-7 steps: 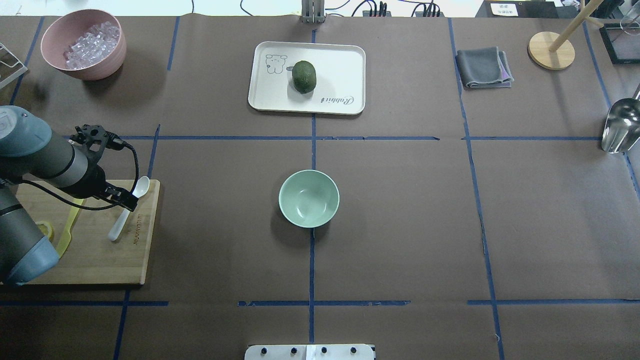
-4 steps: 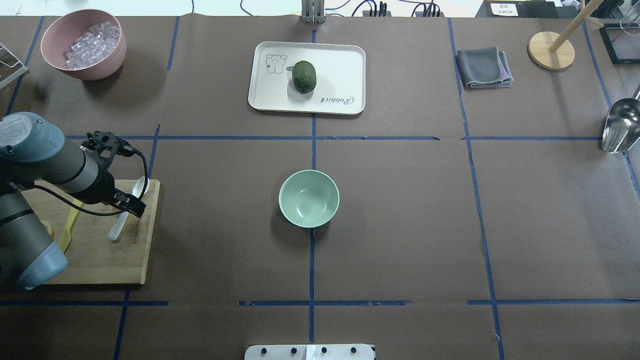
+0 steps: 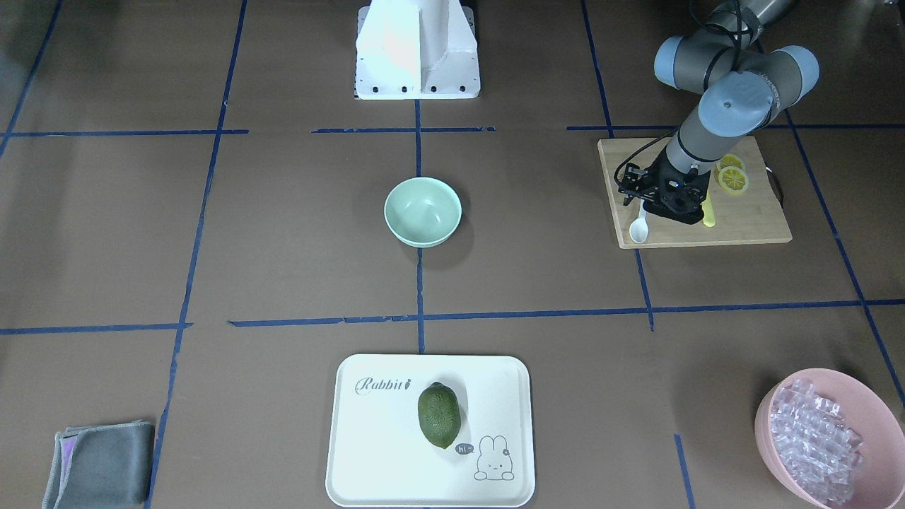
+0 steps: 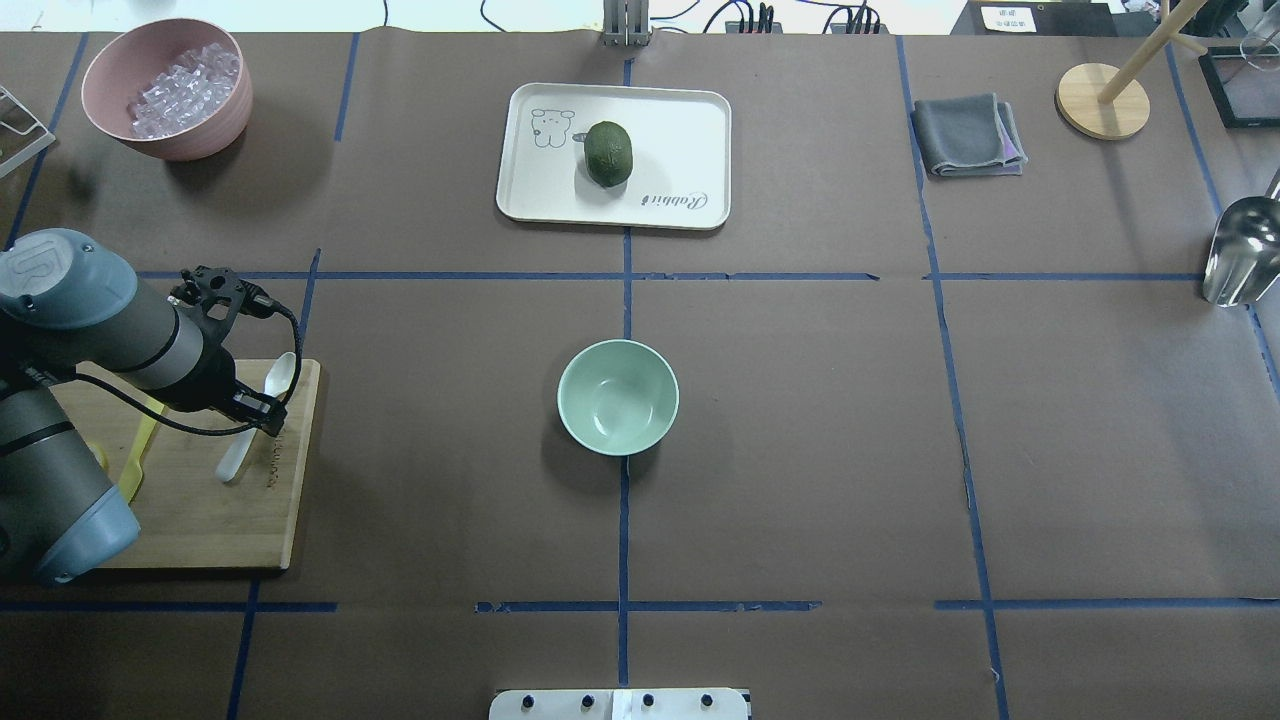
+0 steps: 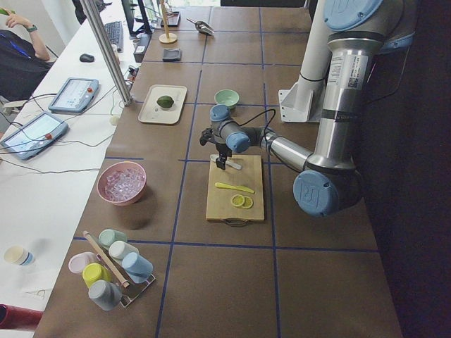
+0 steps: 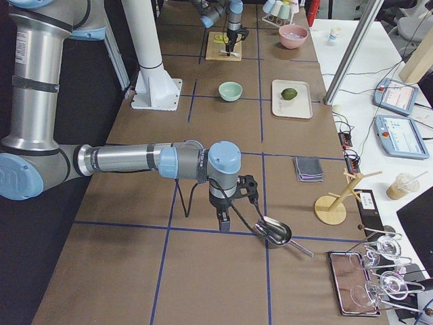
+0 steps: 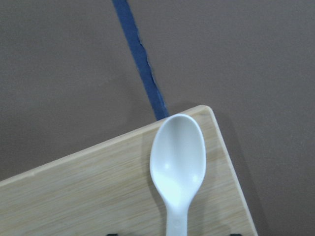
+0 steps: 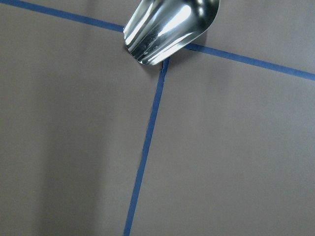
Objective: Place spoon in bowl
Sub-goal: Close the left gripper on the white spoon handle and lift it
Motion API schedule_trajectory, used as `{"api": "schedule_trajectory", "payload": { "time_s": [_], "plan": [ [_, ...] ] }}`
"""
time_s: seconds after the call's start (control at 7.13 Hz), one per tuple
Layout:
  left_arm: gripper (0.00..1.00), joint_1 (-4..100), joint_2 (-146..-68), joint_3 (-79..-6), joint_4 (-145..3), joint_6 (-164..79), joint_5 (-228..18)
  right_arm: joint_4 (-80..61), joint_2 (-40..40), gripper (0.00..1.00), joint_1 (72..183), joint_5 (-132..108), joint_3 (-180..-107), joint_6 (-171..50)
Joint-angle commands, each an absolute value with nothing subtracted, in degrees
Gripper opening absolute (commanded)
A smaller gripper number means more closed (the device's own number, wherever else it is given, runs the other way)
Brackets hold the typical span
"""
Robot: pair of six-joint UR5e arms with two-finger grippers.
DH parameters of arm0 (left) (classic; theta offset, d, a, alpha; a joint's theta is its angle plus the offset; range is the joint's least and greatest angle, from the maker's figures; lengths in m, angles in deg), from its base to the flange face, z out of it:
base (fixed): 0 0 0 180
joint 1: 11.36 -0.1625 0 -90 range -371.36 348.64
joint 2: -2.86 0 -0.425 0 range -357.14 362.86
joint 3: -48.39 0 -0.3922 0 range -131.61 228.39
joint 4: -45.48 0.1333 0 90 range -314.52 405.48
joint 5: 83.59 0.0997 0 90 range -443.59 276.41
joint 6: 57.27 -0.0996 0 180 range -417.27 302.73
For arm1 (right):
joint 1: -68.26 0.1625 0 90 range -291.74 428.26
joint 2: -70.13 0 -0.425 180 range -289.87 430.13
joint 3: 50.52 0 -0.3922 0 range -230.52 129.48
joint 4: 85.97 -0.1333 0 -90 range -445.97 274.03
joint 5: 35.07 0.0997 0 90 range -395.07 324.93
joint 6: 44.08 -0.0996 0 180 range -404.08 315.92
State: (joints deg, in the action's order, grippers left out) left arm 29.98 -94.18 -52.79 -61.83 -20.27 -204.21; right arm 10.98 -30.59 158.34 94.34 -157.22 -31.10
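Observation:
The white spoon [image 4: 283,375] lies on the wooden cutting board [image 4: 200,520] at the table's left, scoop toward the far right corner. It also shows in the front view [image 3: 639,230] and fills the left wrist view [image 7: 178,157]. My left gripper [image 4: 258,412] hangs just over the spoon's handle, jaws open, a fingertip on each side at the wrist view's bottom edge. The mint-green bowl [image 4: 617,397] stands empty at the table's centre, far right of the spoon. My right gripper [image 6: 223,218] shows only in the right side view; it is open and empty.
A yellow knife [image 4: 135,465] and lemon slices [image 3: 732,177] lie on the board. A pink bowl of ice cubes [image 4: 167,88] stands far left, a white tray [image 4: 680,120] with a green fruit [image 4: 609,153] beyond the bowl. A grey cloth [image 4: 966,135] and a metal scoop [image 4: 1240,250] are at the right.
My left arm has shifted a little to the right, bringing the gripper more squarely over the spoon's handle. The spoon and bowl have not moved.

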Motion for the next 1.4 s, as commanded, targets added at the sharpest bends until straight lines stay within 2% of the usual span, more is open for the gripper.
{"api": "schedule_trajectory", "payload": {
  "time_s": [0.0, 0.84, 0.98, 1.26],
  "plan": [
    [0.0, 29.95, -94.08, -53.29, -61.92, -20.27, -204.17, 10.98, -30.59, 1.0, 158.43, 94.31, -157.22, -30.99],
    [0.0, 31.0, -94.25, -56.8, -61.14, -20.01, -204.26, 10.89, -30.5, 1.0, 158.61, 94.39, -157.66, -31.69],
    [0.0, 30.92, -96.87, -57.16, -60.87, -19.75, -204.35, 10.89, -30.59, 1.0, 158.61, 94.31, -157.66, -31.69],
    [0.0, 30.31, -108.34, -56.38, -51.35, -19.39, -204.26, 10.89, -30.59, 1.0, 158.61, 94.31, -157.66, -31.86]
  ]
}}
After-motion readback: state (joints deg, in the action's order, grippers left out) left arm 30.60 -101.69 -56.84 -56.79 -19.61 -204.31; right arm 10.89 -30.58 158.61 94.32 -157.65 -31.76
